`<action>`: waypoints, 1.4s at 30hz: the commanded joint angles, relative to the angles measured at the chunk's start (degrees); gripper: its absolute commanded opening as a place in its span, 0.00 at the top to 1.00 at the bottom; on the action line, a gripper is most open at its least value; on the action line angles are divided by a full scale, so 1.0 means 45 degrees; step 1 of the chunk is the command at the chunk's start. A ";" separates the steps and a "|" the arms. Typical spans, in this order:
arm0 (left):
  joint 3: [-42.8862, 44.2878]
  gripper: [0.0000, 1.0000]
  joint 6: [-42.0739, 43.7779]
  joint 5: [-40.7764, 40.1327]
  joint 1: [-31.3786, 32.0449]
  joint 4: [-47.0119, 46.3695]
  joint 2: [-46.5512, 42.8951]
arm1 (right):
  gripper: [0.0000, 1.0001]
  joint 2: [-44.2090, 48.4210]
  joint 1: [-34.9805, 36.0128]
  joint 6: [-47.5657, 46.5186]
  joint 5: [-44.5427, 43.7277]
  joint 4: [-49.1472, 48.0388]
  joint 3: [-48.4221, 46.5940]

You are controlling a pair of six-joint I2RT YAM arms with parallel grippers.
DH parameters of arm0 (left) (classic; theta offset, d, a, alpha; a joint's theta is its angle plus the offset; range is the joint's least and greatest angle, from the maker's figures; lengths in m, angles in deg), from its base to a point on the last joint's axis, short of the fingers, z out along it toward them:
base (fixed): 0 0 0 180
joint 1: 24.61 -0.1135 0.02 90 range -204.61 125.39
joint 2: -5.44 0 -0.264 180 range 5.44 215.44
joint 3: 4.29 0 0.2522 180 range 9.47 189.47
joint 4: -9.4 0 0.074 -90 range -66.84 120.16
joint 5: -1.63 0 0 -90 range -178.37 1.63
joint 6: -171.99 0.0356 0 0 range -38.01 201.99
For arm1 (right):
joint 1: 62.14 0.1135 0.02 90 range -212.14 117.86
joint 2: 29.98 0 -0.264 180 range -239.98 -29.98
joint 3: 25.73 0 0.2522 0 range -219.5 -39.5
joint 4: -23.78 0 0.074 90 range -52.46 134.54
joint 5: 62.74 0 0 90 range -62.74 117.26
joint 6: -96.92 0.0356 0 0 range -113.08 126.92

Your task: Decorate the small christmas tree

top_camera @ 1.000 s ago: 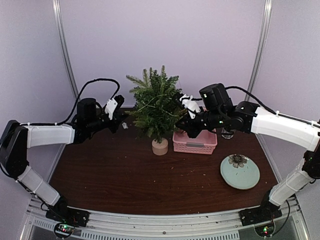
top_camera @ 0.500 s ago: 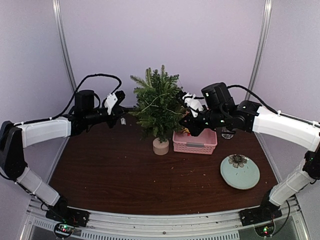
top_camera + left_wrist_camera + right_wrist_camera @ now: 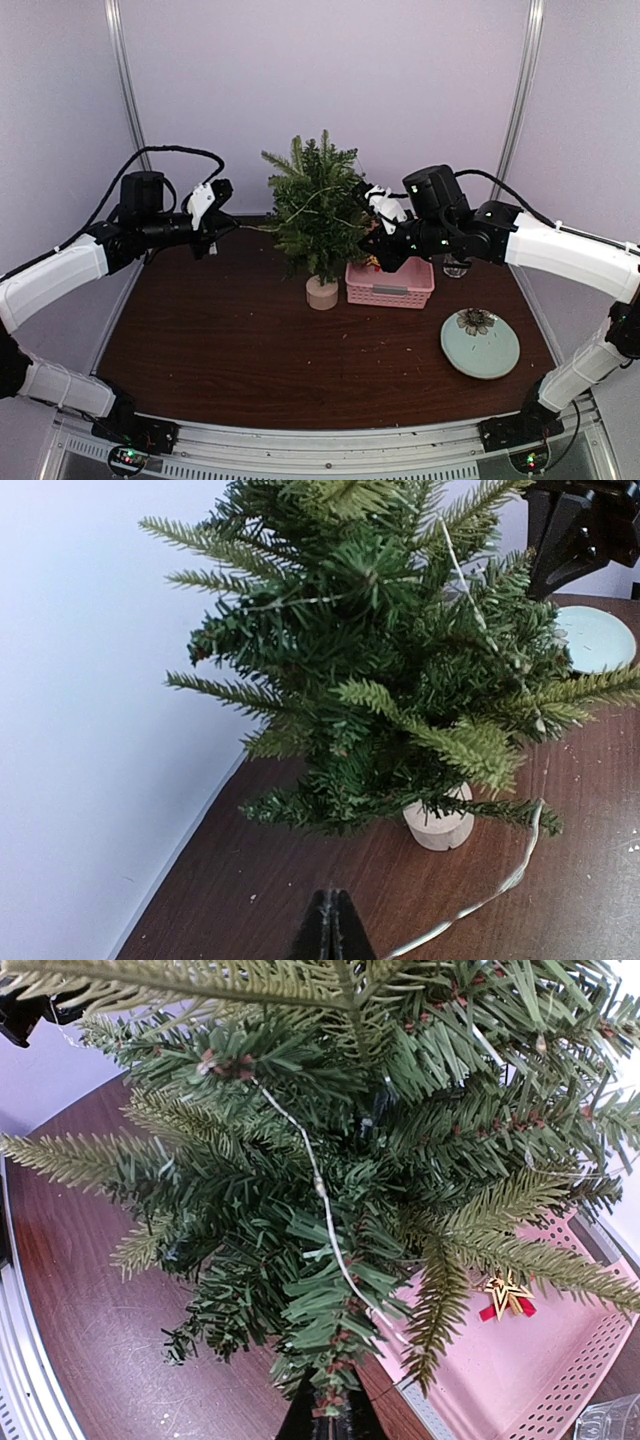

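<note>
The small christmas tree (image 3: 315, 215) stands on its pale wooden stump (image 3: 321, 293) at the back middle of the table. A thin light string (image 3: 500, 885) runs from the tree's branches down across the table to my left gripper (image 3: 330, 900). That gripper (image 3: 228, 224) is shut on the string and held left of the tree, apart from it. My right gripper (image 3: 373, 250) is at the tree's right side, above the pink basket (image 3: 390, 290). In the right wrist view it (image 3: 345, 1415) is shut, a branch tip covers it, and the string (image 3: 325, 1200) runs down to the right of it.
The pink basket (image 3: 560, 1380) holds a red and gold star ornament (image 3: 507, 1295). A pale green plate (image 3: 480, 345) with a flower-shaped piece lies front right. A clear glass (image 3: 456, 268) stands right of the basket. The back wall is close behind the tree.
My left gripper has drawn back to the left, away from the tree, pulling the string out with it. The tree shifted slightly right. The right gripper has hardly moved.
</note>
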 commanded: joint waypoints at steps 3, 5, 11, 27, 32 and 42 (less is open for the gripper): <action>0.1157 1.00 0.0040 0.0234 0.0025 0.0277 0.0481 | 1.00 0.0130 -0.0108 -0.0149 -0.0455 -0.0103 -0.0208; 0.1426 1.00 0.0042 0.0758 0.0059 0.0505 0.0514 | 1.00 0.0097 -0.0108 -0.0151 -0.0473 -0.0105 -0.0300; 0.1466 1.00 0.0032 0.0601 0.0162 0.0713 -0.0046 | 1.00 0.0085 -0.0108 -0.0103 -0.0496 -0.0202 -0.0305; 0.2603 1.00 0.0243 -0.0807 0.0142 -0.2463 0.2886 | 1.00 0.0051 -0.0105 -0.0190 -0.0334 -0.0286 -0.0206; 0.2937 1.00 0.0145 -0.0359 0.0142 -0.3407 0.4142 | 1.00 0.0027 -0.0108 -0.0263 -0.0357 -0.0244 -0.0266; 0.3377 0.69 -0.0221 0.0353 0.0142 -0.3539 0.5085 | 1.00 0.0083 -0.0199 -0.0358 -0.0976 -0.0043 -0.0263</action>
